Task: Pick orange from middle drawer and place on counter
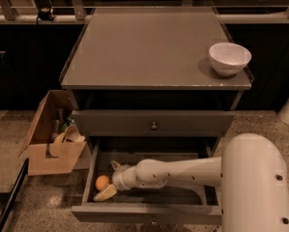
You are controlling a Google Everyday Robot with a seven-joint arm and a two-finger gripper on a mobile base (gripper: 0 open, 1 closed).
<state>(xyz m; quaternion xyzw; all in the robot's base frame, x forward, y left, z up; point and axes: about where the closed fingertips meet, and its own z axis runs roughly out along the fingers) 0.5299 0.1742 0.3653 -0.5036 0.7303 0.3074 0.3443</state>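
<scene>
The orange (102, 182) lies on the dark bottom of the open middle drawer (144, 211), at its left end. My gripper (109, 181) reaches into the drawer from the right on a white arm. One pale finger (105, 193) lies just below the orange and the other (116, 165) shows above and to its right, so the fruit sits at the mouth of the fingers. The grey counter (149, 47) tops the cabinet, far above the gripper.
A white bowl (229, 58) stands at the counter's right edge. The closed knobbed drawer front (153, 124) overhangs the open drawer. A cardboard box (52, 139) with odds and ends sits on the speckled floor to the left. My white arm's bulk (252, 187) fills the lower right.
</scene>
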